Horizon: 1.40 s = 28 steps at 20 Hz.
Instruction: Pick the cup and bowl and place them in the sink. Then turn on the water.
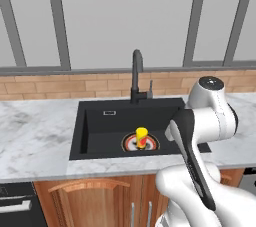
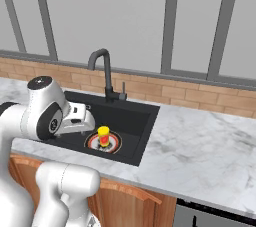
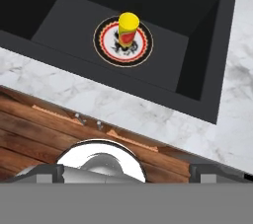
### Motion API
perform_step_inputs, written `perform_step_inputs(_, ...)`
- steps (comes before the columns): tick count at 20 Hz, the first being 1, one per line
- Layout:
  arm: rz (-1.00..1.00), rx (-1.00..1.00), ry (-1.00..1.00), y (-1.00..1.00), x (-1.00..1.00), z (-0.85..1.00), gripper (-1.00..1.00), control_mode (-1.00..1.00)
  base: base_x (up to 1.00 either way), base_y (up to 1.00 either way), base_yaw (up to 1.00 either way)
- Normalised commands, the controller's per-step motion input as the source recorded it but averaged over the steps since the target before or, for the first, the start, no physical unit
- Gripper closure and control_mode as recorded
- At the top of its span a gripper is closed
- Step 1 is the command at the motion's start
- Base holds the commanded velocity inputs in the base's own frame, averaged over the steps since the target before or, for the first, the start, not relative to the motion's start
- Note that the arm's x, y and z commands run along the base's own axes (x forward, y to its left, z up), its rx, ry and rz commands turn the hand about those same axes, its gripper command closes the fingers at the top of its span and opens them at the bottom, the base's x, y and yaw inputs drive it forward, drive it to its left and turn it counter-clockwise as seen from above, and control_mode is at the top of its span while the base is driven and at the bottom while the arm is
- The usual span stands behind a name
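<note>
The small yellow cup [image 1: 142,136] [image 2: 103,135] [image 3: 128,28] stands upright on the red-and-white ringed bowl [image 3: 106,45] in the black sink [image 1: 100,131] [image 2: 135,121] [image 3: 59,16]. My gripper [image 3: 133,171] hovers above the counter's front edge, pulled back from the basin. It is open wide, and nothing sits between its dark fingertips [image 3: 49,172]. The cup lies well ahead of it, untouched. The bowl is in the sink under the cup. No water shows at the spout of the black gooseneck faucet [image 1: 136,73] [image 2: 102,66].
White marble counter [image 1: 35,131] [image 2: 200,146] spreads on both sides of the sink. Wooden cabinet doors [image 3: 44,129] run below the front edge. A brick backsplash [image 1: 60,86] and window frames rise behind the faucet. A dark appliance [image 1: 15,206] sits at the lower left.
</note>
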Motion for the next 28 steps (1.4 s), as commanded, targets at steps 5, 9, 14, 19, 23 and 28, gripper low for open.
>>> perform_step_inputs(5, 0.00, 0.00, 0.00, 0.00, 0.00, 0.00, -1.00, 1.00, -0.67, 0.08, -0.04)
perform_step_inputs(9, 0.00, 0.00, 0.00, 0.00, 0.00, 0.00, -1.00, 1.00, -0.44, 0.28, -0.05)
perform_step_inputs(14, 0.00, 0.00, 0.00, 0.00, 0.00, 0.00, -1.00, 1.00, -0.10, 0.60, -0.03)
perform_step_inputs(19, 0.00, 0.00, 0.00, 0.00, 0.00, 0.00, -1.00, 1.00, -0.01, 0.58, 0.06)
perform_step_inputs(23, 0.00, 0.00, 0.00, 0.00, 0.00, 0.00, -1.00, 1.00, -0.02, 0.57, 0.41)
perform_step_inputs(28, 0.00, 0.00, 0.00, 0.00, 0.00, 0.00, -1.00, 1.00, -0.06, 0.45, 0.67)
